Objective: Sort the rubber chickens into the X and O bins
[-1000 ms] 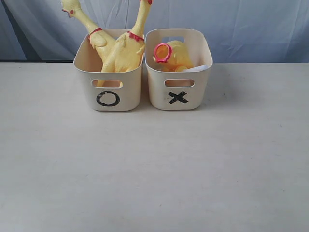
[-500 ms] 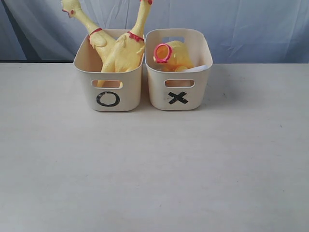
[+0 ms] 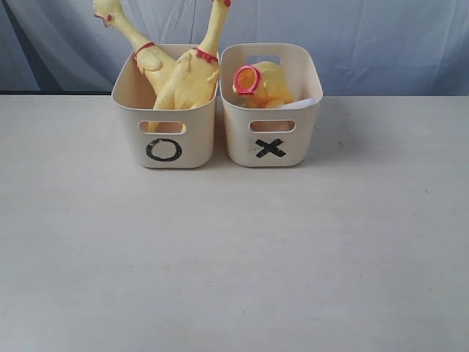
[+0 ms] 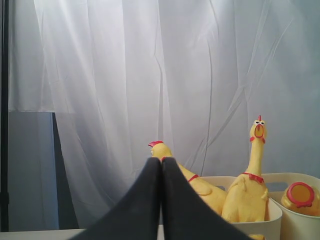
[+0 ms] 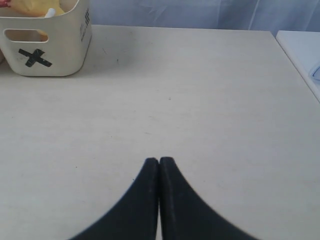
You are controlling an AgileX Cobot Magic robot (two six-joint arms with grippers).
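Two cream bins stand side by side at the back of the table. The O bin [image 3: 165, 136] holds two rubber chickens [image 3: 187, 77] with necks sticking up; both also show in the left wrist view [image 4: 247, 192]. The X bin [image 3: 271, 139] holds one chicken [image 3: 264, 84] lying curled, its red-rimmed base up. Neither arm shows in the exterior view. My left gripper [image 4: 161, 161] is shut and empty, pointing toward the O bin [image 4: 270, 210] from a distance. My right gripper [image 5: 159, 161] is shut and empty above bare table, well away from the X bin [image 5: 47, 47].
The light wooden table [image 3: 234, 249] stretches in front of the bins. A white curtain [image 3: 366, 37] hangs behind them. A white surface [image 5: 302, 55] borders the table's edge in the right wrist view.
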